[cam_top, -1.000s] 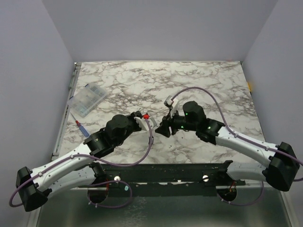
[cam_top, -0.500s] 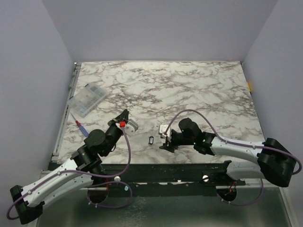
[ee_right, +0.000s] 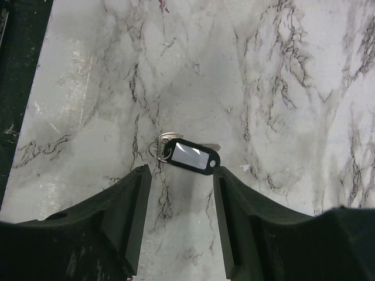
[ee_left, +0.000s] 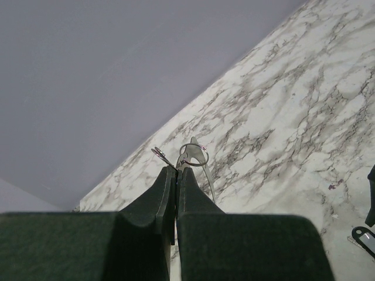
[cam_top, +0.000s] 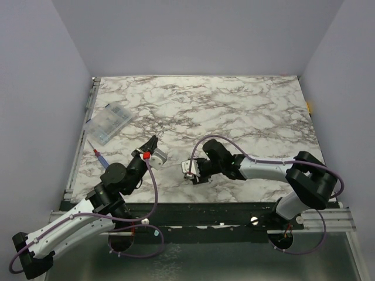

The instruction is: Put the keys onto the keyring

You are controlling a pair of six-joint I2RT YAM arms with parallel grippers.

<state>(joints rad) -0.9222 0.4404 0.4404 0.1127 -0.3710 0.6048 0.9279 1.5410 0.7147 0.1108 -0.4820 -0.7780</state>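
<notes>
Clear box [cam_top: 109,123], contents unclear; left pincer [ee_left: 177,170] clamps keyring [ee_left: 194,154]; right pincer [ee_right: 181,171] apart over keys [ee_right: 192,158].

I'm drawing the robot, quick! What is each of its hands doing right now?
Left gripper: closed, pinching the keyring.
Right gripper: open, holding nothing, poised over the key.

A white marble-patterned tabletop [cam_top: 263,111], veined in grey and brown, is seen across the scene. A clear plastic box [cam_top: 109,123] with small compartments is found lying flat near the left edge, set askew. Nearer along that edge, a slim red-tipped tool [cam_top: 101,158] is laid on the marble, apart from the box. A metal rail [cam_top: 82,134] is run down the left side. Plain lilac walls [cam_top: 193,35] are set around three sides.
</notes>
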